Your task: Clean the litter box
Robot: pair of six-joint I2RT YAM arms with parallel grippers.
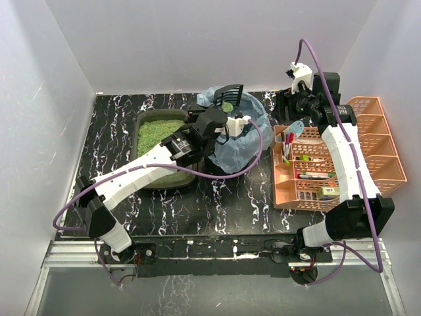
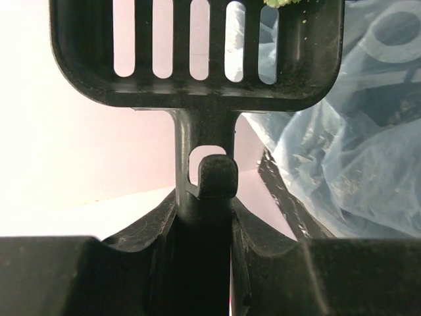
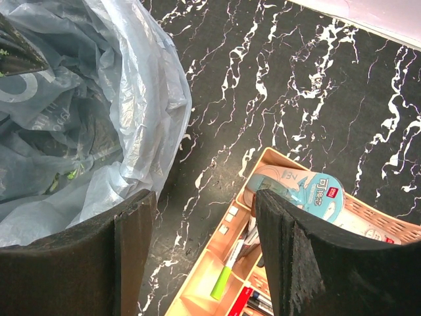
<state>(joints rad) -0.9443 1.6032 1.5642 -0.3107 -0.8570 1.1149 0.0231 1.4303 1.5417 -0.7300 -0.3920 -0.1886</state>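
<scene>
The dark olive-green litter box (image 1: pixel 146 122) with green litter lies at the back left of the table. My left gripper (image 1: pixel 220 122) is shut on the handle of a black slotted scoop (image 1: pixel 229 95), held over the round bin lined with a blue bag (image 1: pixel 253 131). A green clump (image 1: pixel 227 106) sits in the scoop; it also shows at the top edge of the left wrist view (image 2: pixel 283 2). In that view the scoop (image 2: pixel 197 52) fills the top and its handle (image 2: pixel 200 197) runs between my jaws. My right gripper (image 3: pixel 204 224) is open and empty, raised between the bin and the organiser.
The orange slatted organiser (image 1: pixel 388 164) with pens and small items stands at the right; it also shows in the right wrist view (image 3: pixel 197 296). The blue bag (image 3: pixel 79 118) shows at the left there. White walls enclose the black marbled table (image 1: pixel 223 204).
</scene>
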